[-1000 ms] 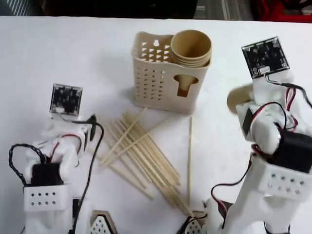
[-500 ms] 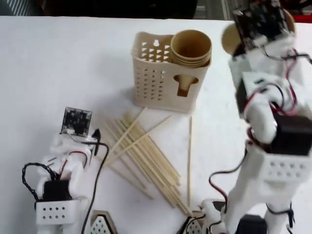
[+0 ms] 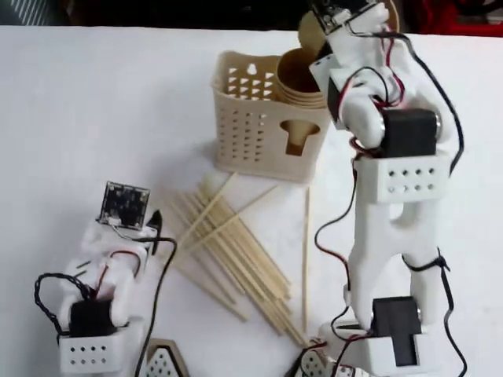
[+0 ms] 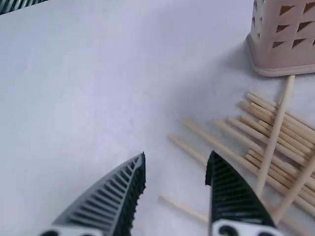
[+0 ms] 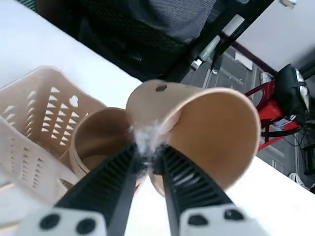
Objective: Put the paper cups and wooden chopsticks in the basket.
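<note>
The white table (image 3: 94, 102) runs back to a dark strip along its far edge, and past it I see a black chair frame (image 5: 216, 34) with grey fabric, a grey floor (image 5: 234, 78) and a red frame (image 5: 275, 128).

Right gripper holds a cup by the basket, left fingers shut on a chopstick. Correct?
No: the left gripper is open and holds nothing, beside the chopsticks; the left wrist view shows it. The right gripper does hold a cup by the basket.
</note>
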`<state>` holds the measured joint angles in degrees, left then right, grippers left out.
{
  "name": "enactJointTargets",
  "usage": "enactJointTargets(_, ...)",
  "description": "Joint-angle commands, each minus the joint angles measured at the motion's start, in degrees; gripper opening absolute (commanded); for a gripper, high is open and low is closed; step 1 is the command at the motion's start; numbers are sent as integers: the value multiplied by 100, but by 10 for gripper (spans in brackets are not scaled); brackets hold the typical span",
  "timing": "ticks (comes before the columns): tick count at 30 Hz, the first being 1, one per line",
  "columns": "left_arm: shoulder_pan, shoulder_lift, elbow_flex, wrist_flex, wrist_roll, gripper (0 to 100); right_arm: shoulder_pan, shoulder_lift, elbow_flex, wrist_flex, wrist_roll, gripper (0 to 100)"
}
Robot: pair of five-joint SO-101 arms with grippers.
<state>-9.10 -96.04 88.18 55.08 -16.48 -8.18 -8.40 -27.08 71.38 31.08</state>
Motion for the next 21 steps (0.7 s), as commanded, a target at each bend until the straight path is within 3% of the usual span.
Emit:
enactJointTargets(1, -48, -66, -26, 9, -62, 211, -75, -31, -237, 180, 167, 19)
enactJointTargets(7, -48, -66, -26, 9, -62, 211, -259, -435, -246, 760, 536, 19)
enactJointTargets(21, -48, -66, -26, 9, -62, 211, -251, -752, -202, 734, 545, 20)
